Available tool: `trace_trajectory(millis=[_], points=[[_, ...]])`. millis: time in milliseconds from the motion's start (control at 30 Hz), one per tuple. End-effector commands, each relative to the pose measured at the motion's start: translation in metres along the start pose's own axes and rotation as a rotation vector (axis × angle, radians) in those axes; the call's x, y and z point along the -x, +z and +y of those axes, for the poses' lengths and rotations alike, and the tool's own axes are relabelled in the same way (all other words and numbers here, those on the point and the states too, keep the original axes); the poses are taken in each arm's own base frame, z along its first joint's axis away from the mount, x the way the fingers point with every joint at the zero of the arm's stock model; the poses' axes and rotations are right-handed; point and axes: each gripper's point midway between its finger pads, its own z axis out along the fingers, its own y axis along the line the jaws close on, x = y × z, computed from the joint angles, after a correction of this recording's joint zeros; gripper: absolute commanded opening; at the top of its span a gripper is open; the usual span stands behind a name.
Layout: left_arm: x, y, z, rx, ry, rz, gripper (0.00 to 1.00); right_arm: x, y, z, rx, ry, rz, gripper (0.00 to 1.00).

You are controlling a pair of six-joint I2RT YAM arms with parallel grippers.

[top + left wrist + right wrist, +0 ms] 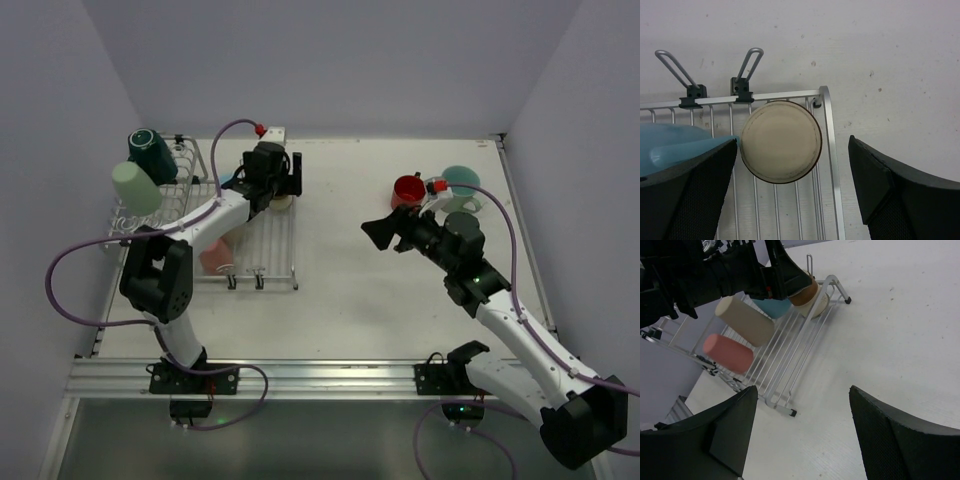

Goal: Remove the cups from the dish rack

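White table (380, 290) holds the dish rack (275, 245) on the left. Left gripper (792, 147) stands wide over a beige cup (781, 141) in it. Right gripper (802, 390) is wide and empty. Only the top view shows a red cup (407, 189) on the table.

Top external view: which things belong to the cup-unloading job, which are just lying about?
Job: dish rack; dark teal cup, pale green cup, pink cup, light blue cup, beige cup, beige tumbler on it; red cup, mint mug on the table.
Lying about: purple cables, front rail (rig parts only).
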Motion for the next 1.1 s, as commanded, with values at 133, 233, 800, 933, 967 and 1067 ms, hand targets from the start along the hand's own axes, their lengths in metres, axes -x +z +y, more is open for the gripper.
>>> trace_trajectory(millis=[133, 233, 800, 933, 967, 1067], points=[[0.019, 0.013, 0.012, 0.071, 0.005, -0.044, 0.95, 0.013, -0.001, 0.015, 0.061, -0.034, -0.033, 0.77], [0.011, 0.019, 0.018, 0.087, 0.008, -0.026, 0.95, 0.013, 0.002, 0.016, 0.065, -0.032, -0.027, 0.77], [0.028, -0.001, 0.004, -0.026, -0.031, -0.101, 0.38, -0.002, 0.011, 0.019, 0.107, 0.030, 0.018, 0.77], [0.058, -0.036, -0.010, -0.127, -0.090, -0.180, 0.33, -0.012, 0.019, 0.025, 0.152, 0.096, 0.039, 0.77], [0.069, -0.050, -0.012, -0.150, -0.108, -0.212, 0.31, -0.009, 0.021, 0.030, 0.176, 0.103, 0.029, 0.77], [0.082, -0.079, -0.017, -0.209, -0.141, -0.251, 0.27, -0.013, 0.026, 0.041, 0.225, 0.143, 0.044, 0.77]])
